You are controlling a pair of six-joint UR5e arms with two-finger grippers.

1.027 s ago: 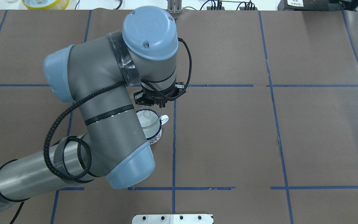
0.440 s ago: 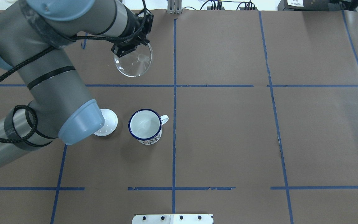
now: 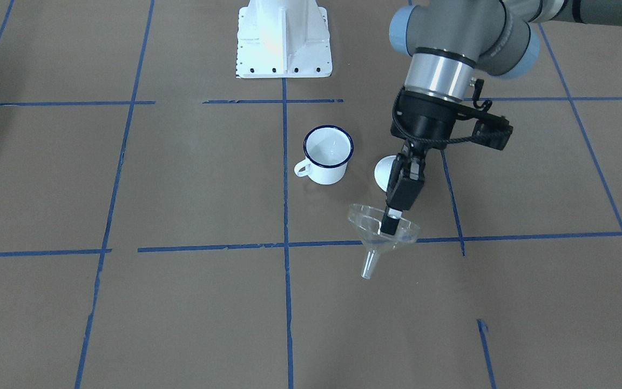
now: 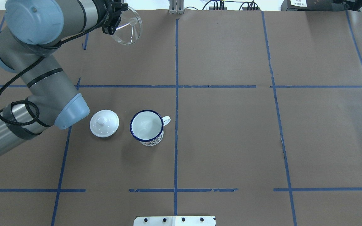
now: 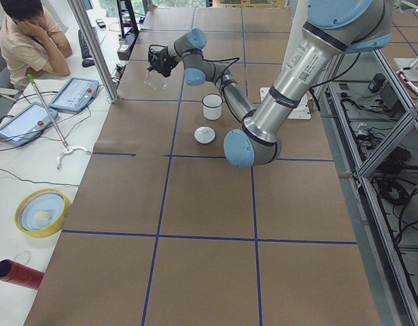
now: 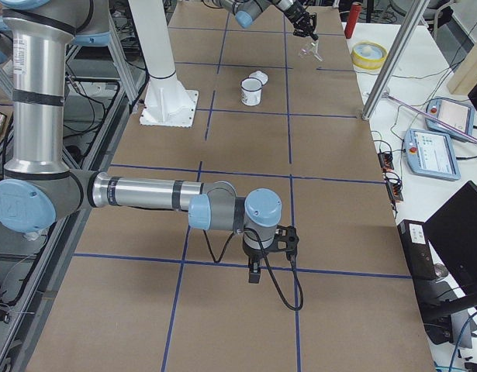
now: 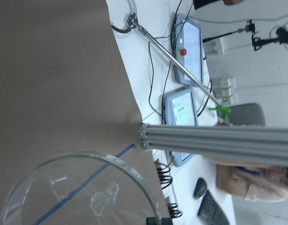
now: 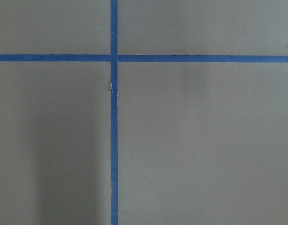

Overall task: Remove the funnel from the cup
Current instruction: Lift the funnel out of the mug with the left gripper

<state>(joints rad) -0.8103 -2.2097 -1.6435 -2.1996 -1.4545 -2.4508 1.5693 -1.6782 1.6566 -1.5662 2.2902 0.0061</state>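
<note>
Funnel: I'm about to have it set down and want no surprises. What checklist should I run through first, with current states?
1. Is the funnel out of the cup: ok, the cup stands upright and empty.
2. Hold of the left gripper: ok, shut on the funnel's rim, spout pointing down.
3. Is the funnel apart from the cup and the lid: ok.
4. Spout's gap above the table: ok, well clear.
5. State of the right gripper: ok, open and empty, far from the cup.
</note>
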